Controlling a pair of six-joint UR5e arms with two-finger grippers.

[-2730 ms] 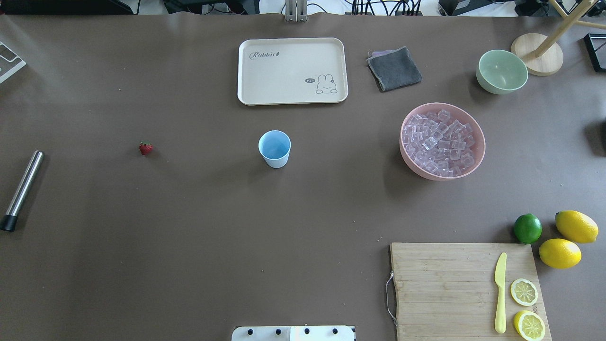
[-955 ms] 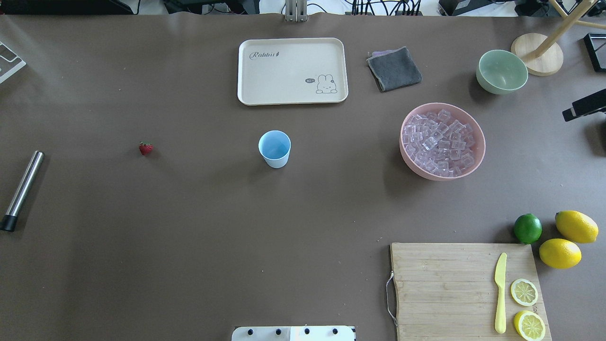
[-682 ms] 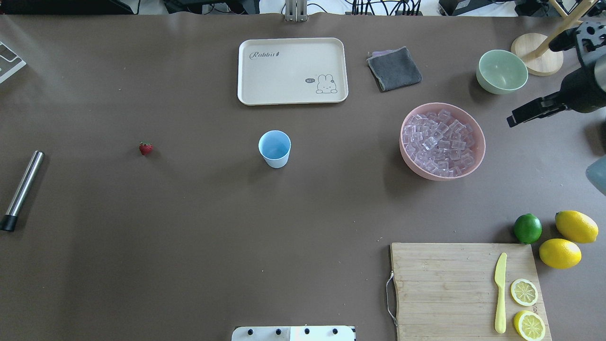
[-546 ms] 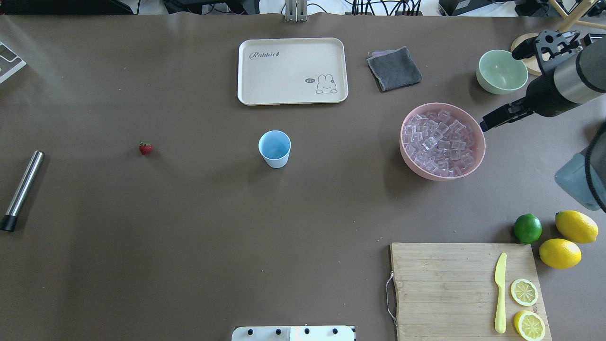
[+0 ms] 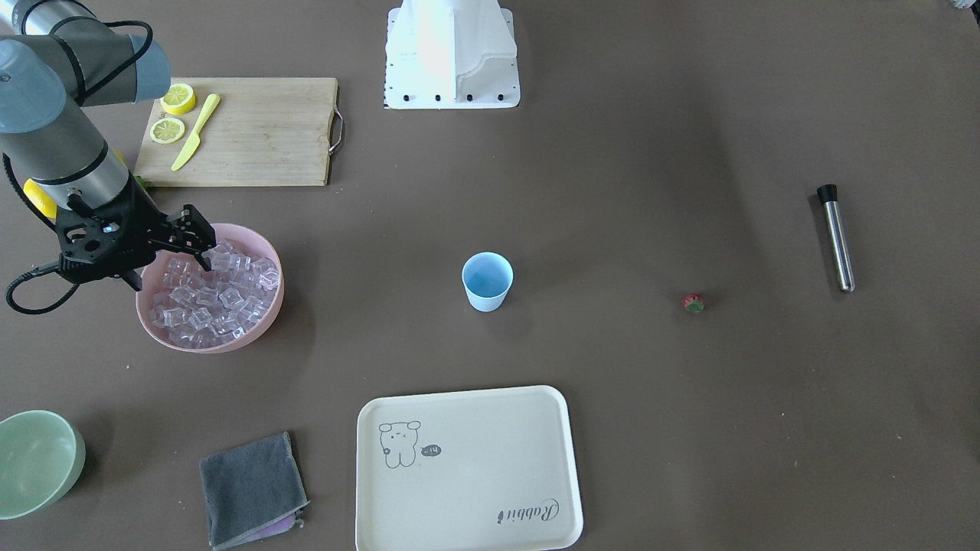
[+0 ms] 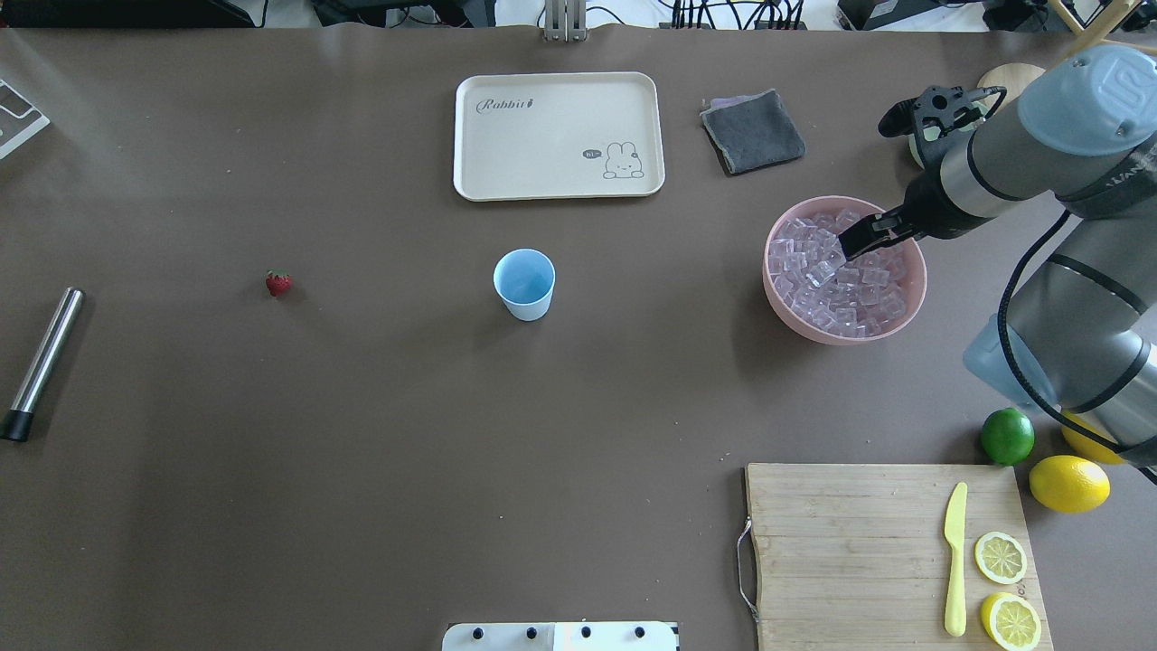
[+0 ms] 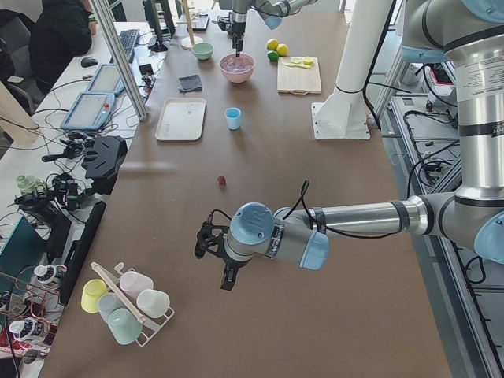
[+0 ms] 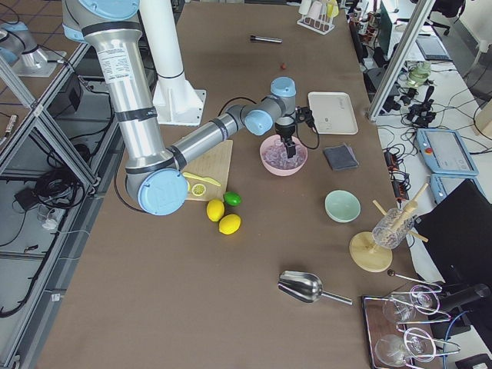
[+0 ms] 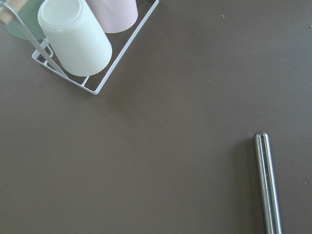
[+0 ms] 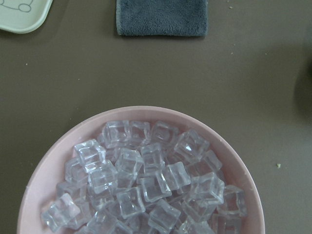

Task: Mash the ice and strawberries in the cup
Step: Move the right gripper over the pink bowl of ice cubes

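The right arm has swung in from the table's edge and now reaches over the ice. Far to its left, the left gripper point(image 7: 226, 276) hovers above the table close to the steel muddler point(image 6: 42, 362); I can't tell whether it is open. The strawberry point(image 6: 278, 283) lies on the bare table between the two grippers, well apart from both. The cup point(image 6: 524, 284) stands empty, well to the left of the right gripper point(image 5: 170, 274). That gripper hangs over the pink bowl point(image 6: 770, 294), jaws spread and holding nothing, its tips just above the ice point(image 6: 836, 289). By my reckoning nothing is done yet: ice and berry must still go in, and then comes the mashing.
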